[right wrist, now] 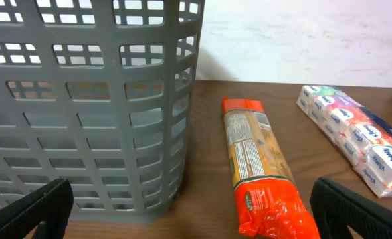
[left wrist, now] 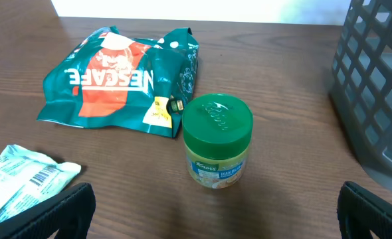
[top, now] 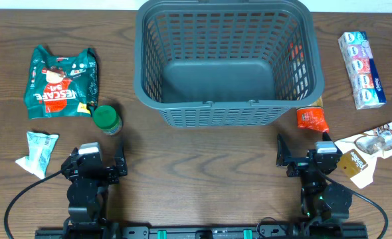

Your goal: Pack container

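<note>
The dark grey basket [top: 226, 109] stands at the table's far middle; its floor is bare. It also shows in the left wrist view [left wrist: 375, 86] and the right wrist view [right wrist: 90, 99]. My left gripper [top: 96, 166] is open and empty at the near left, in front of a green-lidded jar [top: 106, 120] [left wrist: 217, 141]. A green Nescafe bag [top: 60, 81] [left wrist: 119, 79] lies beyond it. My right gripper [top: 309, 159] is open and empty at the near right, facing an orange packet [top: 311, 118] [right wrist: 262, 169] beside the basket.
A small pale green sachet [top: 36, 151] [left wrist: 23, 179] lies at the near left. A tissue multipack [top: 361, 69] [right wrist: 355, 133] lies at the far right. A flat white and brown packet [top: 369, 149] lies right of my right gripper.
</note>
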You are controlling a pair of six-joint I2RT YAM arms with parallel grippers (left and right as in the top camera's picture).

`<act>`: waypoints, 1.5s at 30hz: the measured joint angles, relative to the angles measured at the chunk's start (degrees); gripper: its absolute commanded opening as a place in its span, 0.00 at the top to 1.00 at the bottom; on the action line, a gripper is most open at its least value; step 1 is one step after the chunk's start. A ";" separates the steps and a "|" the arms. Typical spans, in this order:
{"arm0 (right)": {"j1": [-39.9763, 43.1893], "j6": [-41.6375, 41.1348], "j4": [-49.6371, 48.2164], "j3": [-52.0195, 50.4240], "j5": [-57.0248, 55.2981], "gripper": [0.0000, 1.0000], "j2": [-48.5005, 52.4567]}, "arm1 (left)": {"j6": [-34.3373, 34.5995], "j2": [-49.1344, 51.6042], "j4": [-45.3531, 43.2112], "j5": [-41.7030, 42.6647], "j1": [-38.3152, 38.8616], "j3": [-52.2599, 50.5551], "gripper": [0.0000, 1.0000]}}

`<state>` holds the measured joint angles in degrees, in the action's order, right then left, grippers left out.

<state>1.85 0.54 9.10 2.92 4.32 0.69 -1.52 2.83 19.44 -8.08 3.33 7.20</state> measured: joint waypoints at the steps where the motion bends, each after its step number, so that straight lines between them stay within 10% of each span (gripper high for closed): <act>1: 0.00 -0.02 0.00 0.00 0.02 0.01 0.00 | 0.00 0.00 0.00 0.00 0.00 0.00 0.01; 45: 0.00 -6.14 3.63 8.00 -9.40 0.01 3.58 | 0.00 0.00 0.00 0.00 0.00 0.00 0.02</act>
<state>1.85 -5.61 12.73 10.92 -5.08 4.27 -1.52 2.83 19.44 -8.08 3.33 7.20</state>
